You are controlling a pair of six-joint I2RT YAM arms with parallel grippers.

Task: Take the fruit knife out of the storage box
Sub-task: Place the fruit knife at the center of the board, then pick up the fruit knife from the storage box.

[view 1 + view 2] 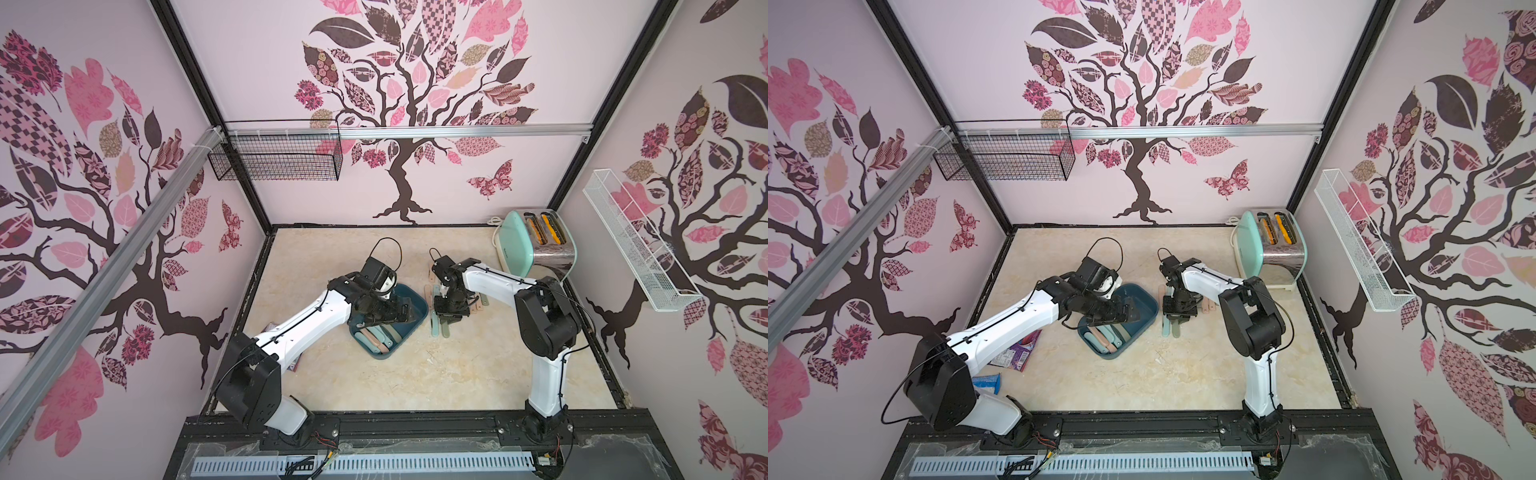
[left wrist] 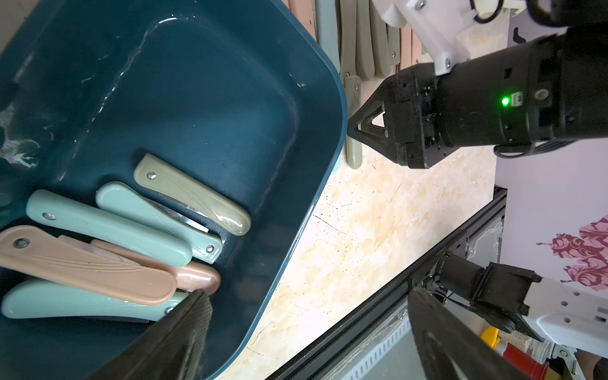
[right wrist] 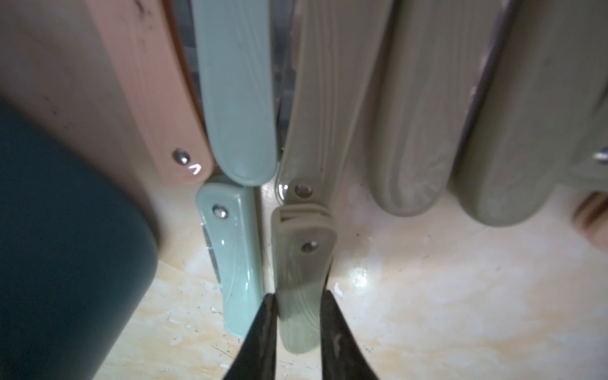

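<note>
A: While the left gripper [image 1: 405, 313] hangs over the storage box [image 1: 417, 302], what's inside?

B: Fruit knives [image 2: 108, 230], a heap. All folded: blade tucked into a curved plastic handle w/ a rivet at one end. Colours are pink, mint and sage. They lie crossed over each other at the box's near end; the rest of the floor is bare. One more, the sage knife [image 3: 304, 260], lies outside, flat on the table [image 1: 415, 374], near the box's right rim.

A: Grippers?

B: Left gripper is spread wide, nothing in it. Right gripper [image 3: 297, 296] points down, fingers [image 3: 260, 335] close against both flanks of the sage knife. Pinching or only flanking, can't tell.

A: Room to move?

B: Box is dark teal w/ rounded corners and low walls, turned at an angle mid-table. Front of the table is open. It's tight on the box's right: a mint knife [image 3: 237, 263] lies btwn rim and sage knife, just beside each. A row of knives [image 2: 363, 42] lies side by side just behind those two.

A: Anything else?

B: Toaster [image 1: 555, 251] in the back right corner, well apart. Black wire basket [image 1: 276, 162] on the back wall, white wire basket [image 1: 636, 245] on the right wall, both above the table. Purple packet [image 1: 1013, 353] lies partly under the left arm.
</note>
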